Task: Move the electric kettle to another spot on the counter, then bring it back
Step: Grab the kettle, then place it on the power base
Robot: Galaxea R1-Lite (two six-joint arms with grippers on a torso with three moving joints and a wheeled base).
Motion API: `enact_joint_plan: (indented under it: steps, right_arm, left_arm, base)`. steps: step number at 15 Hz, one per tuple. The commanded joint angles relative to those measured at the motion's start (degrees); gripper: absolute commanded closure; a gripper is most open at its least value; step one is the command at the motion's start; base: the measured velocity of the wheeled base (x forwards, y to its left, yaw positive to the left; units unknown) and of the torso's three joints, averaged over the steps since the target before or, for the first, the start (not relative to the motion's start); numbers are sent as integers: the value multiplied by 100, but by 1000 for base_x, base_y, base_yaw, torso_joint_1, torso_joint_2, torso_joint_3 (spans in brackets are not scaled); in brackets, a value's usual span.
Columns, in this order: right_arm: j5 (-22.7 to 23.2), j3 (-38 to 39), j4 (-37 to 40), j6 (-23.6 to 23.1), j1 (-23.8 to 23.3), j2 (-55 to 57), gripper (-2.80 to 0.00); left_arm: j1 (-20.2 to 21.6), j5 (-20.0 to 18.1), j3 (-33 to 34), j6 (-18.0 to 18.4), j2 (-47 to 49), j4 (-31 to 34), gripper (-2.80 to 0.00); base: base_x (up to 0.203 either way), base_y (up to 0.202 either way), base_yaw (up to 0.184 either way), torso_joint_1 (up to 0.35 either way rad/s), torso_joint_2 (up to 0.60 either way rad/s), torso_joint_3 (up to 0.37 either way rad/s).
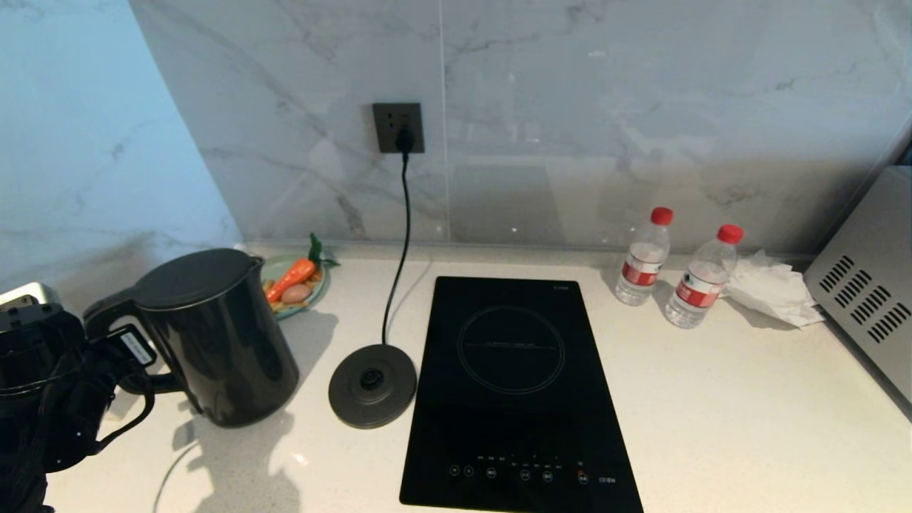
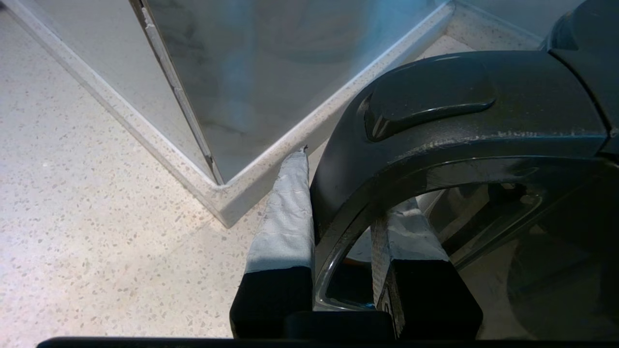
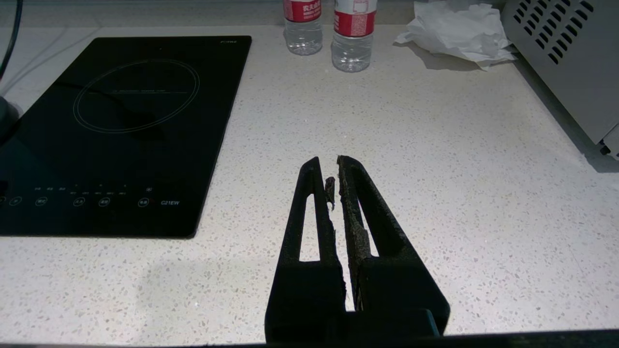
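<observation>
The induction hob (image 3: pixel 121 130) carries "G21EW" in pale print at the front corner of its glass, beside the touch-control icons. The water bottles' (image 3: pixel 352 34) red labels bear white characters too small to read.

Bright, even light; glare on marble wall (image 1: pixel 570 107); soft shadows under kettle (image 1: pixel 214 335); pics sharp, slight edge distortion.

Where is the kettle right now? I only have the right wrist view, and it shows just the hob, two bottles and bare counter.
Observer: The electric kettle stands on the counter at the far left, off its base disc.
Operator: Is anything holding it?
Observer: Yes, the left hand is clamped on its loop handle.
Operator: What is behind it?
Observer: A small plate of toy vegetables, near the wall corner.
</observation>
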Motion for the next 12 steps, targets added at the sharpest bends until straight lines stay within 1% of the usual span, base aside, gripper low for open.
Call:
enact_joint_plan:
  steps: [1,3,10,11,12]
  right_arm:
    - [0,-1,0,-2,-2,0,0]
    - [0,-1,-6,-2,-2,0,0]
    - [-2,5,0,-2,-2,0,0]
    - [0,-1,1,-2,-2,0,0]
    - [0,-1,0,-2,-2,0,0]
  left_arm:
    - [11,17,-3,-36,-49,-46,0]
    - [-18,-24,11,-98,-160,-46,0]
    - [-587,-20,63,-161,-577,-30,0]
    - [-648,-20,70,-162,-697,83,0]
    - [-699,-43,61,-164,-800,329,0]
  base:
    - [0,0,0,0,0,0]
    - [0,0,0,0,0,0]
    - [0,0,0,0,0,0]
    - [0,0,0,0,0,0]
    - [0,0,0,0,0,0]
